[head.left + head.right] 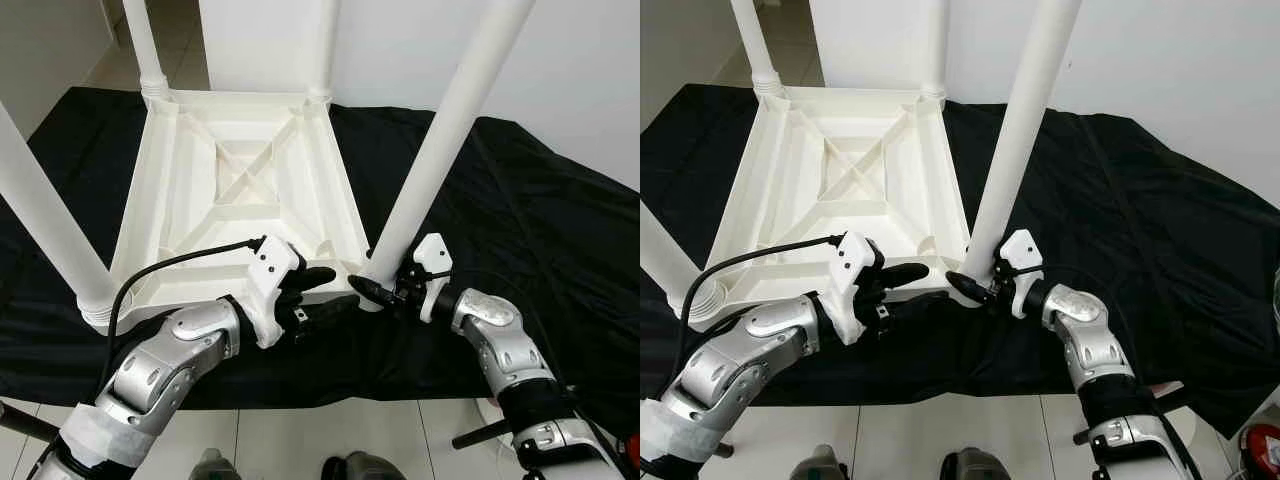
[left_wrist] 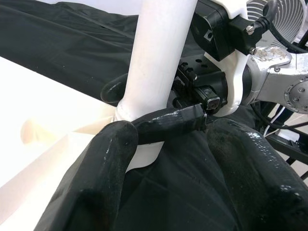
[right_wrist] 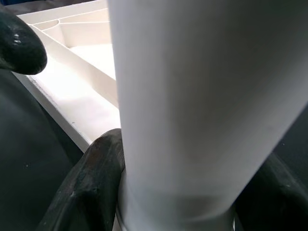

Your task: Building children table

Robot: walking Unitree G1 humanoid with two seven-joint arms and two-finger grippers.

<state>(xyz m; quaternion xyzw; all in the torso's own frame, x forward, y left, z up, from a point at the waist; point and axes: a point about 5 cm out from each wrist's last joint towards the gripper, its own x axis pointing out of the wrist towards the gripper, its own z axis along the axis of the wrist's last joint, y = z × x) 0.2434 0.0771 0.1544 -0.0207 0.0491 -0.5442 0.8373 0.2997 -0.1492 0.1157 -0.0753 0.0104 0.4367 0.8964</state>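
All four legs run out of the frame, so their free ends can't be seen; the near right leg (image 1: 440, 140) leaves the frame highest. The near left leg (image 1: 45, 230) is clipped at the side. The right claw (image 1: 375, 292) sits half behind that near right leg, one finger hidden by it. In the right wrist view the leg (image 3: 202, 106) is so close it blurs and blocks most of the upturned table (image 1: 240, 190). The black cloth (image 1: 520, 220) hides the surface beneath entirely.
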